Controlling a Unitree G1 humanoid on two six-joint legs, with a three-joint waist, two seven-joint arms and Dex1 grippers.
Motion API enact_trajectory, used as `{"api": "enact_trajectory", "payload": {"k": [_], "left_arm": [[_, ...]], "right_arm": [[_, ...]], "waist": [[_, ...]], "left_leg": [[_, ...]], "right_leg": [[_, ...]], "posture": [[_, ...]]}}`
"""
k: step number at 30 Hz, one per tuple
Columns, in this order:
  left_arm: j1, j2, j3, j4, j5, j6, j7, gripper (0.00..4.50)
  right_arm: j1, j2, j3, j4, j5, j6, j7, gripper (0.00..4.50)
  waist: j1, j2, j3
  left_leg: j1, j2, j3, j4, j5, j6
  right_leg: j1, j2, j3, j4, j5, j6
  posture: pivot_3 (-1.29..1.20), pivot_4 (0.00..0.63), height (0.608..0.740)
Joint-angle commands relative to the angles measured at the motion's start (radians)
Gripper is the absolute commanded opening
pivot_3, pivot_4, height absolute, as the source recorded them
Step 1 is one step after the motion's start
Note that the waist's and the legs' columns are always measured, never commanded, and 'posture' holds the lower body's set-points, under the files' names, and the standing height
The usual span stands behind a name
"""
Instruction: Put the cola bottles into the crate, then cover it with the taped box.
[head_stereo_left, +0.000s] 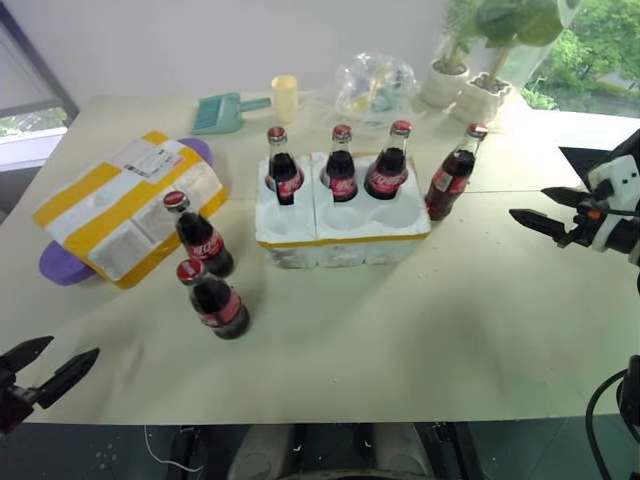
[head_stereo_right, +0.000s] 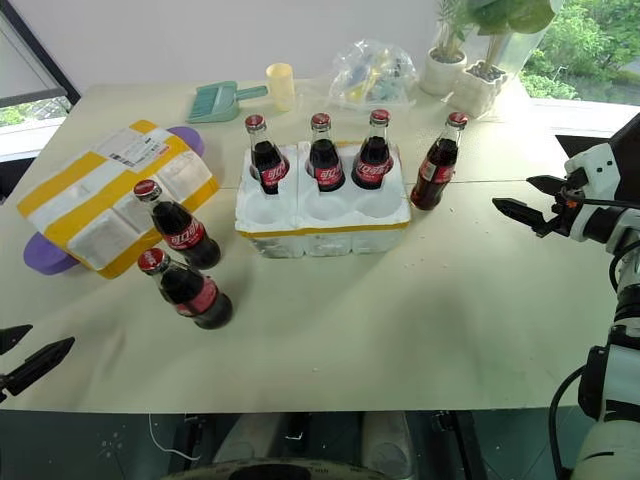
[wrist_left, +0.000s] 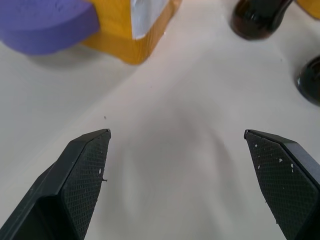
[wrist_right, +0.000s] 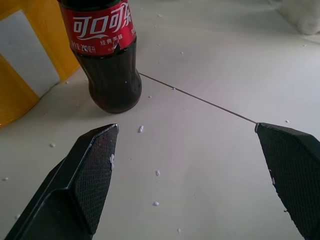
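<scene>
Yellow-striped wht taped box (head_stereo_left: 125, 205)

A broad cream-coloured bench (head_stereo_left: 420, 330) with a matte top fills the middle of the room, and a thin straight seam line (wrist_right: 200, 99) crosses its surface on the right side. Small white crumbs (wrist_right: 156, 173) lie scattered on it there. Behind the bench rises a plain white wall (head_stereo_left: 180, 40). At the far left a dark-framed window (head_stereo_left: 30, 95) lets in daylight. At the far right corner another window shows green foliage (head_stereo_right: 590, 45) outside, and two white pots with green plants (head_stereo_left: 465, 75) stand before it on the bench. The light is soft and even, with faint shadows. Below the near edge, a dark floor (head_stereo_right: 100, 440) shows.
</scene>
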Motion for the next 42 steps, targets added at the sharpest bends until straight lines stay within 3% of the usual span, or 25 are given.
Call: {"api": "enact_trajectory", "payload": {"k": [1, 15, 19, 23, 28, 32, 36, 42], "left_arm": [[-0.015, 0.017, 0.013, -0.009, -0.004, -0.013, 0.011, 4.48], [-0.111, 0.085, 0.046, 0.029, -0.049, 0.028, 0.027, 4.48], [-0.161, 0.150, 0.083, -0.017, -0.193, 0.117, -0.023, 4.48], [-0.206, 0.242, 0.048, -0.012, -0.205, 0.139, -0.079, 4.48], [-0.325, 0.361, -0.098, 0.046, -0.165, 0.112, -0.165, 4.48], [-0.538, 0.412, -0.297, 0.171, -0.119, 0.073, -0.213, 4.48], [-0.744, 0.405, -0.502, 0.314, -0.018, 0.003, -0.269, 4.48], [-0.938, 0.368, -0.668, 0.472, 0.073, -0.057, -0.350, 4.48]], "right_arm": [[-0.003, -0.023, -0.035, -0.024, 0.017, -0.005, -0.015, 4.50], [0.014, -0.033, -0.041, -0.064, 0.036, 0.060, -0.003, 4.50], [-0.012, -0.091, -0.050, -0.201, 0.131, 0.245, 0.158, 4.50], [0.005, -0.144, -0.045, -0.373, 0.220, 0.392, 0.278, 4.50], [-0.014, -0.167, -0.054, -0.641, 0.383, 0.625, 0.313, 4.50], [-0.002, -0.157, -0.064, -0.858, 0.528, 0.769, 0.307, 4.50], [0.009, -0.132, -0.076, -1.009, 0.627, 0.839, 0.257, 4.50], [0.021, -0.118, -0.123, -1.094, 0.739, 0.900, 0.176, 4.50]], "waist": [[0.000, 0.000, 0.000], [0.000, 0.000, 0.000], [0.000, 0.001, 0.000], [0.002, 0.002, 0.001], [0.000, 0.003, 0.001], [0.002, 0.003, 0.001], [0.007, 0.003, 0.001], [0.006, 0.002, 0.001]], "left_leg": [[0.000, 0.000, 0.000, 0.000, 0.000, 0.000], [0.000, 0.000, 0.000, 0.000, 0.000, 0.000], [0.000, 0.000, 0.000, 0.001, 0.001, -0.001], [0.000, 0.000, 0.000, 0.001, 0.001, -0.001], [0.001, 0.001, 0.000, 0.001, 0.001, -0.001], [0.000, 0.001, 0.000, 0.000, 0.001, -0.001], [0.000, 0.000, 0.000, 0.000, 0.001, -0.001], [-0.001, -0.001, 0.000, 0.000, 0.001, -0.001]], "right_leg": [[0.000, 0.000, 0.000, 0.000, 0.000, 0.000], [0.000, 0.000, 0.000, 0.001, 0.000, 0.000], [0.000, 0.000, 0.000, 0.002, 0.001, -0.001], [-0.001, 0.001, 0.000, 0.002, 0.001, -0.001], [-0.001, 0.001, 0.000, 0.003, 0.001, -0.001], [-0.002, 0.001, 0.000, 0.003, 0.001, -0.001], [-0.002, 0.001, 0.000, 0.003, 0.004, 0.003], [-0.002, 0.000, 0.000, 0.003, 0.004, 0.003]], "posture": [[0.00, 0.150, 0.740], [0.00, 0.150, 0.740], [0.00, 0.150, 0.740], [0.00, 0.150, 0.740], [0.00, 0.150, 0.740], [0.00, 0.150, 0.740], [0.00, 0.150, 0.740], [0.00, 0.150, 0.740]]}}
